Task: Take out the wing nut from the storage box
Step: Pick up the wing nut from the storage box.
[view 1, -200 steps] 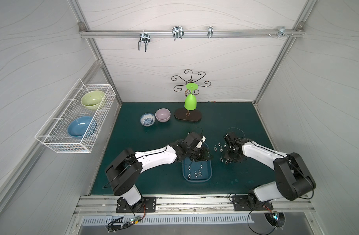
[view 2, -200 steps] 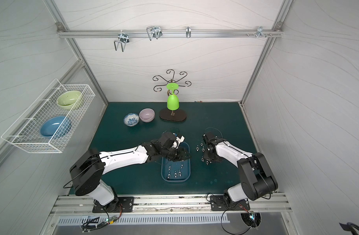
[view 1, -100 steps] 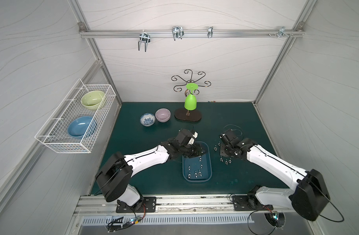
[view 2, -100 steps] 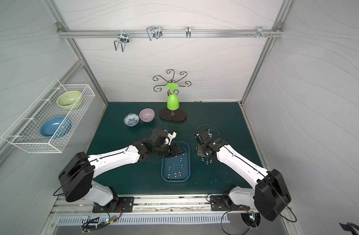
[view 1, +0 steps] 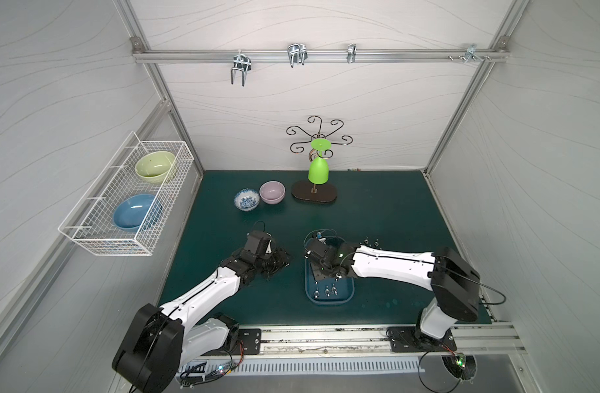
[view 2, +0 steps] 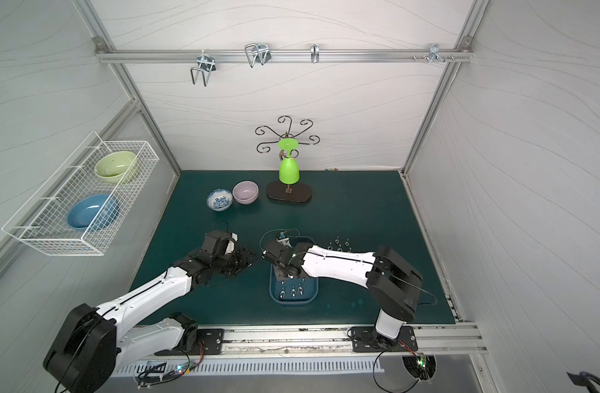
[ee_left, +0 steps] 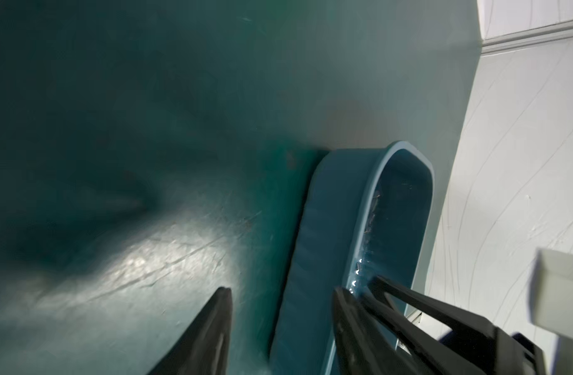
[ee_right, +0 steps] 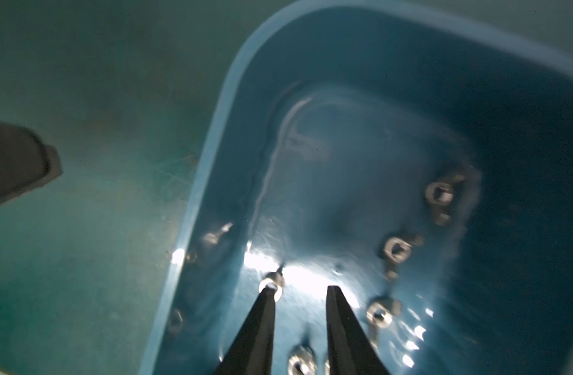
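Wing nuts (ee_right: pixel 397 250) lie loose inside the storage box (ee_right: pixel 213 130) on the worktop (view 1: pixel 377 211). Right hand (ee_right: pixel 300 289) hovers low over them, partly open, empty — one nut (ee_right: pixel 272 281) sits outside a fingertip (ee_right: pixel 268 297). Advise centring it before closing. Left hand (ee_left: pixel 282 289) half open, empty, beside the box.

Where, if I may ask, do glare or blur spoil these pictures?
Right wrist view: glare whitens the box floor by the right gripper, nuts smeared; left wrist view: soft, sheen on the mat; both top views: sharp, evenly lit.
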You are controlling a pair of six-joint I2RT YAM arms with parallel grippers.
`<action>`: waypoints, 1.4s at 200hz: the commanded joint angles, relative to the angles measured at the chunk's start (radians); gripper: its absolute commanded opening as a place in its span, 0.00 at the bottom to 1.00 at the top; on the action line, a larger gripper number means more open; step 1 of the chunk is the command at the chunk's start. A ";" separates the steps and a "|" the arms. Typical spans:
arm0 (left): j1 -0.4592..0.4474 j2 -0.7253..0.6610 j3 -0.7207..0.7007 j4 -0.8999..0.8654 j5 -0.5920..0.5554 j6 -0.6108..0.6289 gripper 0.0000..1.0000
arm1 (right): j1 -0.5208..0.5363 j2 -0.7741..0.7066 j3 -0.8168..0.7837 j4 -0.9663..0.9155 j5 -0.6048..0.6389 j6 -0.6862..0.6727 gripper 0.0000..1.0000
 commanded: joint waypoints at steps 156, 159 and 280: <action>0.006 0.010 0.013 0.000 0.009 0.022 0.52 | 0.010 0.141 0.015 -0.001 -0.084 0.094 0.20; 0.006 0.011 0.013 -0.001 0.009 0.022 0.52 | 0.010 0.141 0.015 -0.003 -0.081 0.094 0.20; 0.006 0.015 0.023 0.008 0.011 0.026 0.51 | 0.028 0.074 0.019 -0.017 -0.018 0.072 0.00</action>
